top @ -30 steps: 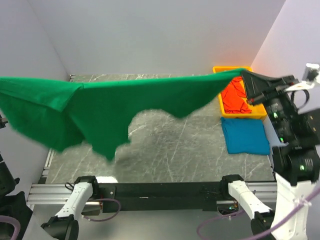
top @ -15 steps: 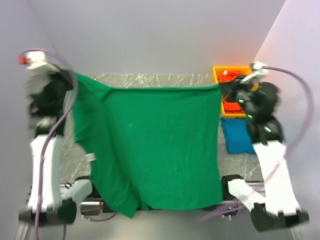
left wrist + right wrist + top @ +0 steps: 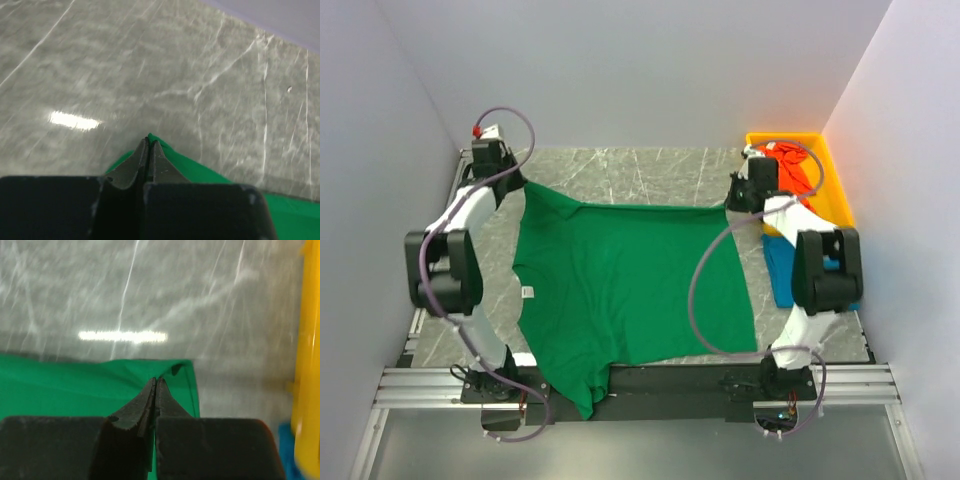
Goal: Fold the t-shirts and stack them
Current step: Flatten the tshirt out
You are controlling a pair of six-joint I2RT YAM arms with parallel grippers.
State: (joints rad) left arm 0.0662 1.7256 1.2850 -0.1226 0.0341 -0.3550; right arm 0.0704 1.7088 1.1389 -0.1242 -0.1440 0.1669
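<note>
Holding the green shirt [image 3: 630, 290] spread on the table [image 3: 620, 165]. I'm pinching its far corners, left gripper [image 3: 149, 138] and right gripper [image 3: 156, 380] both clamped tight on the fabric edge.

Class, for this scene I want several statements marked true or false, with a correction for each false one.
1. The green t-shirt lies spread out on the table. True.
2. The left tool hangs open above the shirt. False: it is shut on a far corner of the green t-shirt.
3. The blue t-shirt is inside the yellow bin. False: it lies on the table beside the bin; the orange-red t-shirt is in the bin.
4. The right tool is shut on the green t-shirt's other far corner. True.
</note>
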